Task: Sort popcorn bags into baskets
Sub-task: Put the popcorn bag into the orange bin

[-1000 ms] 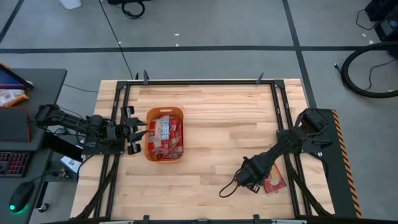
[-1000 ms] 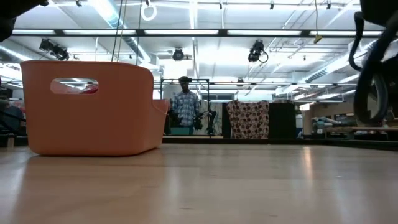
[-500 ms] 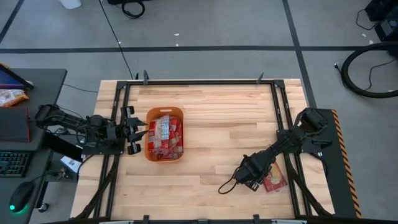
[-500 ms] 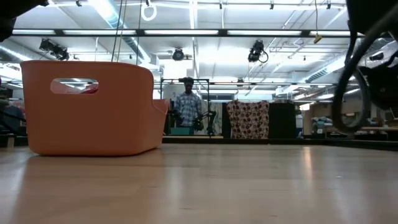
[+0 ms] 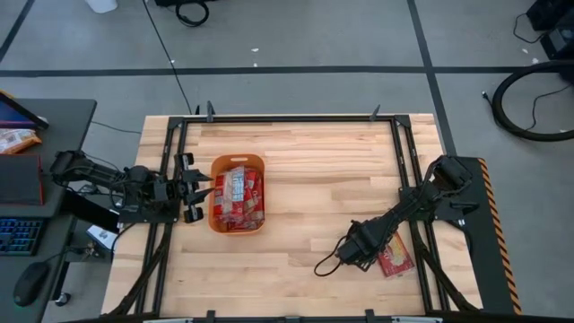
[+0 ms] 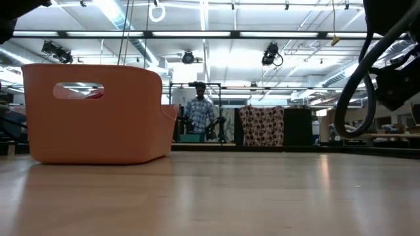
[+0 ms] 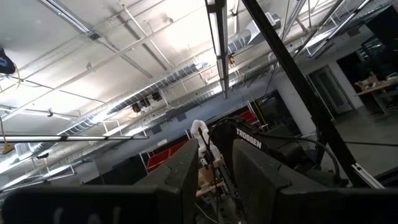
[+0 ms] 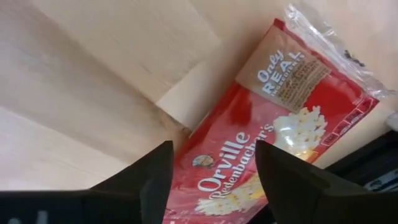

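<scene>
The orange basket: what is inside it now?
The orange basket holds several red popcorn bags piled over each other, filling most of it. The lower bags and the basket floor are covered, so an exact count cannot be made. One more bag lies outside, by the right claw.

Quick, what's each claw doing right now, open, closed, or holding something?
Left claw: open, empty, beside the orange basket.
Right claw: open, holding nothing, over the popcorn bag on the table.
</scene>
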Robot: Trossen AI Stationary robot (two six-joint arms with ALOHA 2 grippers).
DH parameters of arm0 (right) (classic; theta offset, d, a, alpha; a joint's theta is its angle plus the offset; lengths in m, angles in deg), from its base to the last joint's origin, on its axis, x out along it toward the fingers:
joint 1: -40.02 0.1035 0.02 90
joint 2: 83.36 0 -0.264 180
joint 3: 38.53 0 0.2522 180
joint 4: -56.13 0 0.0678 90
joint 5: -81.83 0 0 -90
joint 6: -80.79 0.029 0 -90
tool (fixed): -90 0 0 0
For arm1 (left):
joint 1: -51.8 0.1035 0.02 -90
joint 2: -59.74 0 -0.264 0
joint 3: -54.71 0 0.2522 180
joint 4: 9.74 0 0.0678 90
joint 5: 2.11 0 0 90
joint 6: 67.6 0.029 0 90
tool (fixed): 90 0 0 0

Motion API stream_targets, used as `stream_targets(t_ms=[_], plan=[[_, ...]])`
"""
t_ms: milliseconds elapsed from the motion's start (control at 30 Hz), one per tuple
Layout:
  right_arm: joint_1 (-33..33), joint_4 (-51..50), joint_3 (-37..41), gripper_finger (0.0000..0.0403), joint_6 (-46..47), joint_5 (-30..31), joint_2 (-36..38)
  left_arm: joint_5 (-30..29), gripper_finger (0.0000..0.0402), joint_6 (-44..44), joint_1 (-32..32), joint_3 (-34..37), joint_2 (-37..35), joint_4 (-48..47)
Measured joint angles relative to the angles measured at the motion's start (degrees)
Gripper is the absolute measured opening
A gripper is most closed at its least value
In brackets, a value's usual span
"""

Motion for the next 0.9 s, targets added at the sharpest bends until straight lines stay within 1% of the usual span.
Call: stream_targets(t_ms=[100, 200, 300, 367, 500, 700, 800, 900], plan=[[0.0, 1.1, 1.1, 0.0239, 0.6, 0.5, 0.0, 0.0, 0.0105, 0.0, 0.0, 0.0, 0.0, 0.0], [0.2, 4.1, 2.9, 0.0239, 1.8, -0.2, 0.0, 0.0, 0.0105, 0.0, 0.0, 0.0, 0.0, 0.0], [0.5, 5.3, 4.2, 0.0231, 2.2, -1.7, 0.2, 0.0, 0.0105, 0.0, 0.0, 0.0, 0.0, 0.0], [0.7, 5.3, 4.6, 0.0218, 2.1, -1.8, 0.2, 0.0, 0.0105, 0.0, 0.0, 0.0, 0.0, 0.0], [1.0, 4.8, 4.8, 0.0176, -0.7, -1.8, 0.1, 0.0, 0.0105, 0.0, 0.0, 0.0, 0.0, 0.0], [1.3, 5.3, 4.7, 0.0090, -4.4, -1.6, 0.1, 0.0, 0.0105, 0.0, 0.0, 0.0, 0.0, 0.0], [1.4, 5.1, 3.9, 0.0047, -6.3, -0.2, 0.0, 0.0, 0.0105, 0.0, 0.0, 0.0, 0.0, 0.0], [1.3, 5.1, 1.9, 0.0011, -8.9, 2.7, 0.0, 0.0, 0.0105, 0.0, 0.0, 0.0, 0.0, 0.0]])
